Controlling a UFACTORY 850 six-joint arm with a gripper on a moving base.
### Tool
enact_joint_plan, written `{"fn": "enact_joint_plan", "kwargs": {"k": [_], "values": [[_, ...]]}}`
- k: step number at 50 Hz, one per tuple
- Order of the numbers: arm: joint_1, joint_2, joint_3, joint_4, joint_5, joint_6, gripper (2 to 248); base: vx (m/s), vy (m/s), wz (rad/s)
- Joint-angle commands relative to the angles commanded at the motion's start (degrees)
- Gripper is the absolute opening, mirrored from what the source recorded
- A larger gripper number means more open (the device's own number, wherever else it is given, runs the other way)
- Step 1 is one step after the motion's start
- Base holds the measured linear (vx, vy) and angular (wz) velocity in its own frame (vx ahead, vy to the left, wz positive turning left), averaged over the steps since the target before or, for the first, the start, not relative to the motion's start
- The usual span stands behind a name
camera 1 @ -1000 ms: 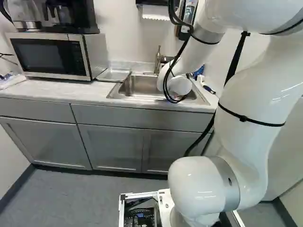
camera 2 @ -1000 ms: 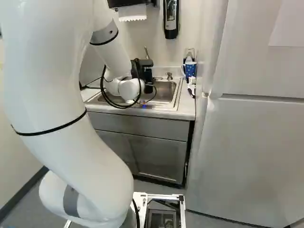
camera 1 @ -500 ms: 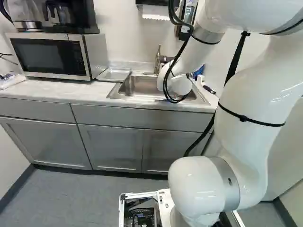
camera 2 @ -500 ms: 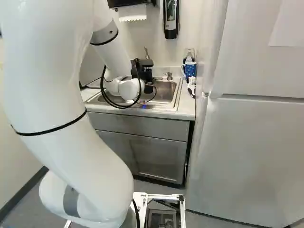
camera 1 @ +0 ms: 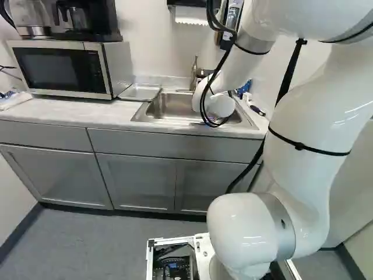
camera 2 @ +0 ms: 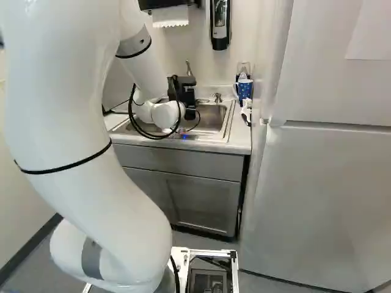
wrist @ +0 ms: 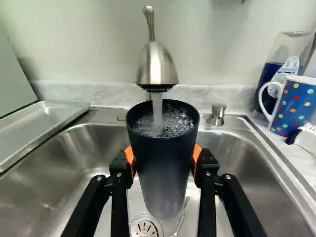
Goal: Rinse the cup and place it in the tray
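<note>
Arm (camera 1: 306, 111) and cup (wrist: 163, 163) edged left; cup clamped between the hand's (camera 2: 182, 90) fingers (wrist: 130, 155).

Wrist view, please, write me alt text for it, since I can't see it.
A black gripper holds a tall dark cup between its two fingers, under a running faucet, with water pouring into the cup. Below is a steel sink; a shallow tray lies beside it, and a blue polka-dot mug stands on the opposite side.

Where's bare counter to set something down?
Bare: counter between microwave, sink and front edge; tray looks bare too. Crowded: sink's far side from microwave, with mug and brush; above sink, end effector and cup.
</note>
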Motion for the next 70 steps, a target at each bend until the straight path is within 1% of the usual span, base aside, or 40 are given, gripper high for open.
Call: {"fn": "enact_joint_plan", "kwargs": {"k": [30,70], "values": [[5.0,-2.3,-2.5,0.0,0.0,0.0,125,0.000,0.000,0.000],[11.7,-3.4,-3.7,0.0,0.0,0.0,125,0.000,0.000,0.000]]}}
